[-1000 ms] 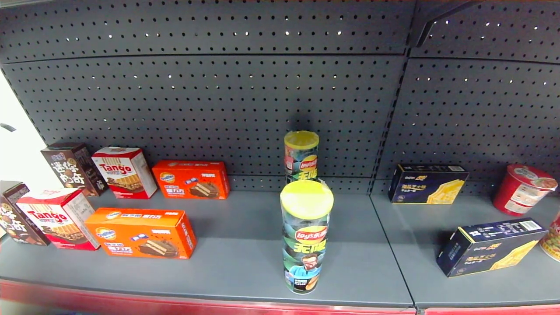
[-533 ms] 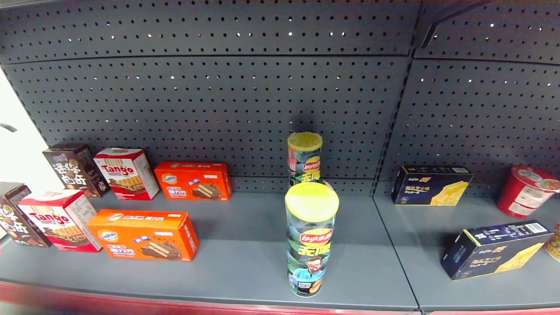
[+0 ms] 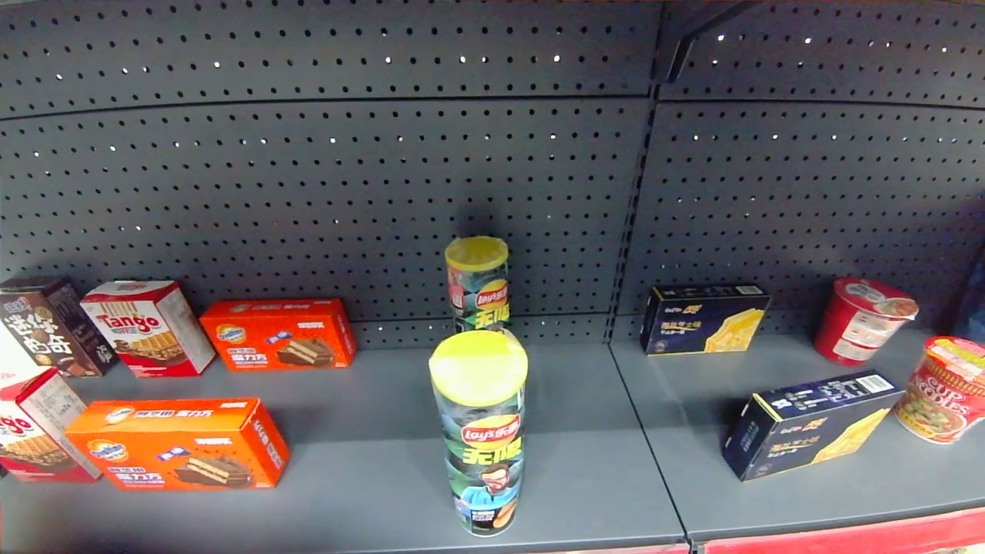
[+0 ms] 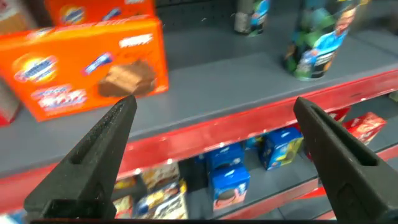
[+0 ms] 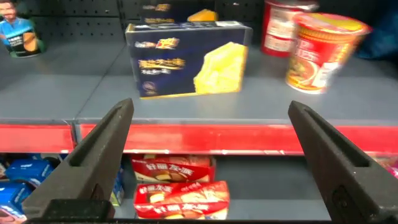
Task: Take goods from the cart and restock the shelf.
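Head view looks down on the grey shelf (image 3: 369, 469). The front chip can (image 3: 479, 450), upright with a yellow lid, stands near the shelf's front edge.

Far left of this can, along the pegboard wall (image 3: 308, 177), stand a brown box (image 3: 46, 327), the rear wafer box (image 3: 150, 327) and the rear orange box (image 3: 278, 335). Nearer the front edge, also left of the can, are the front wafer box (image 3: 35, 431) and the front orange box (image 3: 177, 454). The rear chip can (image 3: 477, 285) stands upright directly behind the front chip can, at the wall.

Right of the can, the rear dark blue box (image 3: 704, 319) is at the wall and the front dark blue box (image 3: 808, 423) lies turned at an angle. Farther right are the red cup (image 3: 862, 319) and the noodle cup (image 3: 943, 388).

In the left wrist view, the left gripper (image 4: 214, 106) is held level before the shelf's red front edge, left of the front chip can and facing the front orange box. Its fingers (image 4: 87, 168) are spread wide and carry nothing. Blue packs (image 4: 227, 180) sit on the lower shelf (image 4: 186, 168).

In the right wrist view, the right gripper (image 5: 211, 107) is in the same level pose, right of the can and before the front dark blue box. Its fingers are released and empty. Red packs (image 5: 180, 190) lie below.
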Robot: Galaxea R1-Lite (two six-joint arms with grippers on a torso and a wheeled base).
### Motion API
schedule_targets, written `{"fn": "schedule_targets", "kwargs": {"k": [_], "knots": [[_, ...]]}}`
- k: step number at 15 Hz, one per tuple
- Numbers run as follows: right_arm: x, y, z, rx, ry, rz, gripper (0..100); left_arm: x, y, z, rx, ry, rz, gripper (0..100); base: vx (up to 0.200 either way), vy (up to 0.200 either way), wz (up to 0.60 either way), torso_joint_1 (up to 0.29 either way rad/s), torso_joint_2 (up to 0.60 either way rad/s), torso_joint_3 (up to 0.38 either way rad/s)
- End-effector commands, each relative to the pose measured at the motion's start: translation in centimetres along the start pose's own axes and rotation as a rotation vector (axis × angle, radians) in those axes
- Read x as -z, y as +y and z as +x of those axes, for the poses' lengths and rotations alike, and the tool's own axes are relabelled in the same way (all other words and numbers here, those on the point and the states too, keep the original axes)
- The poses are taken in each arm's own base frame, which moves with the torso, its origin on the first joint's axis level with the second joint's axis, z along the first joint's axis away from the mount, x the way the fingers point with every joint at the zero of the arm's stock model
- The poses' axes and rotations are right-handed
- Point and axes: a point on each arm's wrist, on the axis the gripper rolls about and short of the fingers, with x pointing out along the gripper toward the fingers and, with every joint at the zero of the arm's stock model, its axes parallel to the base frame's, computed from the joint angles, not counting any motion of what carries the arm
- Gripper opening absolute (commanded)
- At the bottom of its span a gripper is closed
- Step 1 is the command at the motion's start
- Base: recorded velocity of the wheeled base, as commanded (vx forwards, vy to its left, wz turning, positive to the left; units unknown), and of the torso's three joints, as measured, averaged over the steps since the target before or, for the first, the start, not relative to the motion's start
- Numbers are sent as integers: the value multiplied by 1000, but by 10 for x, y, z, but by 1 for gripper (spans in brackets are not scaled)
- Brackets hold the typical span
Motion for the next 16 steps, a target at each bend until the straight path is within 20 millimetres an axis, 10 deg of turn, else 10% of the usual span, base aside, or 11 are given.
{"fn": "schedule_targets", "kwargs": {"k": [1, 16], "knots": [[0, 0, 0, -1, 1, 0, 100, 0, 0, 0, 0, 4, -2, 100, 0, 0, 0, 0, 0, 0], [0, 1, 0, -28, 0, -9, 100, 0, 0, 0, 0, 5, -2, 100, 0, 0, 40, 0, 0, 0]]}}
